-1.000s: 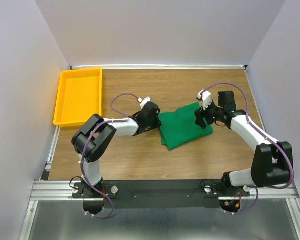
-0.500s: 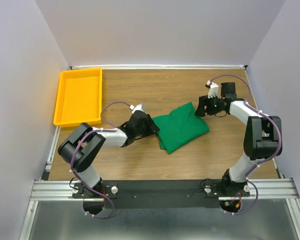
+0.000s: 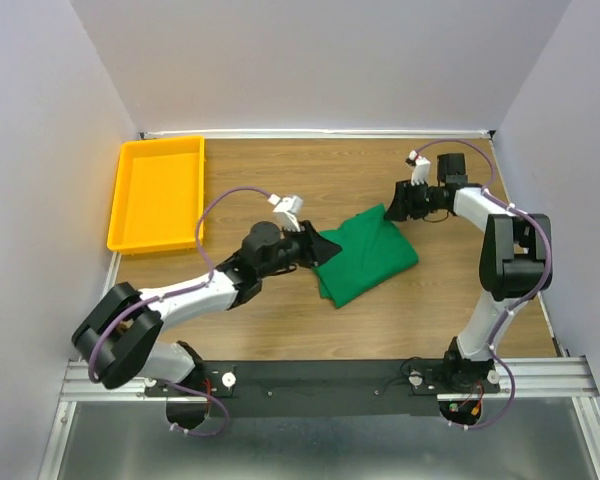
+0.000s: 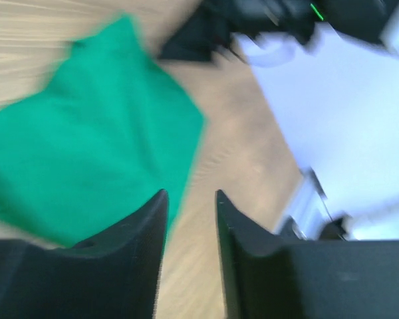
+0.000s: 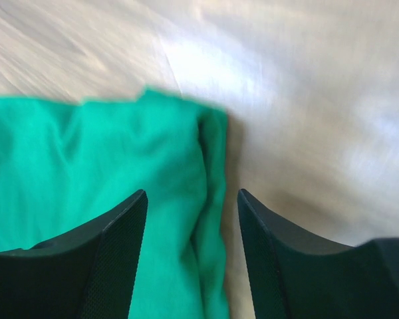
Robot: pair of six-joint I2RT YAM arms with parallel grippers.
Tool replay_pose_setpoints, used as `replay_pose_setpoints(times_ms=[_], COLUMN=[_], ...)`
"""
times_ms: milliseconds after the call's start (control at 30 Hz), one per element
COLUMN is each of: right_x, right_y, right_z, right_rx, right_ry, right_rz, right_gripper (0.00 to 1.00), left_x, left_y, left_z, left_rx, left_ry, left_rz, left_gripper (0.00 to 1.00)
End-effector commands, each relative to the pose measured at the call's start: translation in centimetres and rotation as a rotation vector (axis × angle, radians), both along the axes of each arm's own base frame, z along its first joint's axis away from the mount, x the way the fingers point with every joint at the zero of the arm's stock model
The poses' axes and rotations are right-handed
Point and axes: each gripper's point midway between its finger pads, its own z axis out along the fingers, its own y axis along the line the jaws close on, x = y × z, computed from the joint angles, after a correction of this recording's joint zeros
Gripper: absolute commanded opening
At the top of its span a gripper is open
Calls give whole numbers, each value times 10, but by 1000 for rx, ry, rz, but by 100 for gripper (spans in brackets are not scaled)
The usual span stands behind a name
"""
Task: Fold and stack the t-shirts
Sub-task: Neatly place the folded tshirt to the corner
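Note:
A green t-shirt (image 3: pixel 368 256) lies folded into a rough square on the wooden table. My left gripper (image 3: pixel 322 246) sits at its left edge. In the left wrist view, that gripper (image 4: pixel 191 196) is open, bare wood shows between its fingers, and the t-shirt (image 4: pixel 86 146) lies just off its left finger. My right gripper (image 3: pixel 393 208) hovers at the shirt's far corner. In the right wrist view it (image 5: pixel 193 196) is open above the folded edge of the t-shirt (image 5: pixel 120 159), holding nothing.
A yellow plastic tray (image 3: pixel 160 195) stands at the far left of the table. White walls close in the back and both sides. The arms' mounting rail (image 3: pixel 330 380) runs along the near edge.
My left gripper has opened and let go at the shirt's left edge, and its arm has swung higher and to the left. My right gripper has drawn back from the shirt's right side to its far corner.

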Motion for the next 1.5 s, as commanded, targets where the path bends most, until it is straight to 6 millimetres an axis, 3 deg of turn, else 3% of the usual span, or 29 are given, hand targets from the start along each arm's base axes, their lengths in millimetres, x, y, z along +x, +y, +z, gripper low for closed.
replay_pose_setpoints(times_ms=[0,67,100,333,567,767,867,900,933,1033,1100,1133,1167,1200,1233,1267,1300,1367,1400,1467], right_x=[18,21,25,24,37,60,71,72,78,89,95,97,92,91,80,81,62,41,18,-3], right_y=[14,16,16,21,23,24,28,29,29,26,17,13,8,1,-15,-20,-28,-31,-29,-24], right_z=[16,14,10,-11,-21,-29,-30,-34,-30,-25,-18,2,1,8,16,32,21,24,7,-2], right_rx=[82,93,98,130,148,171,203,216,218,204,143,120,72,28,10,-1,-15,-27,-31,-9], right_ry=[-31,-21,-11,69,98,134,157,172,154,151,101,51,22,-5,-19,-64,-43,-47,4,45], right_rz=[63,70,69,88,75,19,-1,-2,1,-45,-63,-70,-53,-64,-83,-78,-51,-14,33,79], right_gripper=[65,66,67,63,19,14,30,51,58,65,72,74,82,87,92,98,100,100,100,100], left_x=[-36,-42,-41,-49,-51,-59,-62,-63,-63,-61,-55,-54,-49,-44,-43,-40,-32,-29,-25,-21], left_y=[-50,-65,-71,-93,-93,-85,-82,-81,-81,-81,-82,-82,-80,-80,-76,-73,-65,-49,-35,-14], left_z=[-6,-16,-32,-83,-115,-133,-139,-142,-144,-146,-138,-132,-126,-100,-91,-77,-45,-31,-9,-3], left_rx=[5,11,21,62,100,126,140,145,148,155,148,143,144,111,106,94,65,78,66,86], left_ry=[-6,21,57,142,212,266,278,286,288,289,258,238,201,143,113,77,-9,-51,-94,-125], left_rz=[-231,-269,-274,-318,-316,-310,-311,-310,-309,-299,-283,-279,-258,-242,-228,-207,-155,-91,-29,48], left_gripper=[35,24,22,14,10,9,9,9,9,9,9,10,12,13,17,20,23,35,39,52])
